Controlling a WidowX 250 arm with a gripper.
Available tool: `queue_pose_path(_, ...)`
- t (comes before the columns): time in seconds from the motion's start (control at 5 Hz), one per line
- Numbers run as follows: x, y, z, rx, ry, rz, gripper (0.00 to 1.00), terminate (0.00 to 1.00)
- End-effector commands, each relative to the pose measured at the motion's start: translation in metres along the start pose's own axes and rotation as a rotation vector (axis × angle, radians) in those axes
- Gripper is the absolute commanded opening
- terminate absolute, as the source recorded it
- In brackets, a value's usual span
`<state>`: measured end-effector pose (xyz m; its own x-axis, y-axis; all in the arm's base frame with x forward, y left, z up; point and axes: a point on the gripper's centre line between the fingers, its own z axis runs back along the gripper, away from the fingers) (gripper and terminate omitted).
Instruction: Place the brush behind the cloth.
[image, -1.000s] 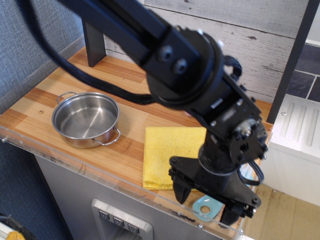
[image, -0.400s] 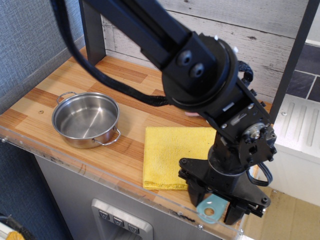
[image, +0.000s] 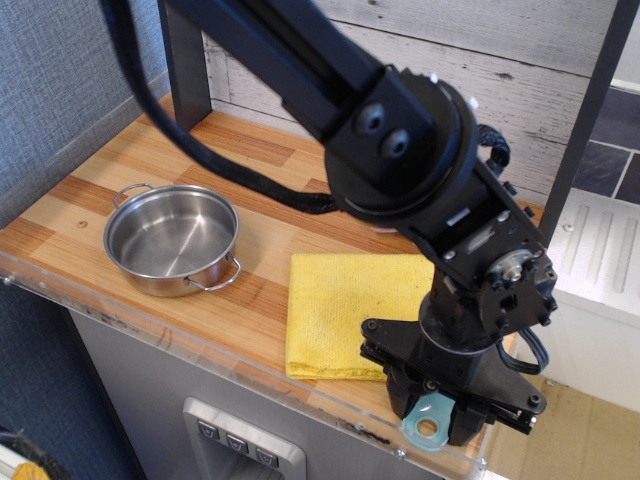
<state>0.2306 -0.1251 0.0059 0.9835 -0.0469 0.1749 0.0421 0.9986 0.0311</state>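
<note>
- Brush (image: 428, 427): one. Light-blue plastic, only the ring-holed handle end shows; bristles hidden under the gripper. Lies at the front right edge of the counter, just beside the cloth's front right corner.
- Handling, judged: light, stiff, smooth plastic, likely to slip or pivot if pinched near one end. Best hold looks to be across the narrow handle just above the ring, fingers square to its sides.
- Gripper (image: 445, 415): one, black, pointing down over the brush. The fingers stand close on either side of the handle; appears closed on it, though contact itself is hidden by the fingers.
- Cloth (image: 345, 310): one. Yellow, folded flat, textured, soft; its right part is covered by the arm. Judged limp and liable to drag if the brush or fingers brush across it.
- Pot (image: 172, 240): one. Steel, empty, two handles, left of the cloth and well apart from the brush.
- Counter (image: 100, 190): one, wood-grain top with clear front lip. The strip behind the cloth is mostly hidden by the arm.
</note>
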Motion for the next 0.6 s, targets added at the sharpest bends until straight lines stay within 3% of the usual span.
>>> queue_pose_path(0.0, 0.014, 0.003, 0.034, -0.018, -0.091, -0.001, 0.00, 0.00)
queue_pose_path(0.4, 0.030, 0.022, 0.083, 0.004, -0.205, 0.046, 0.00, 0.00)
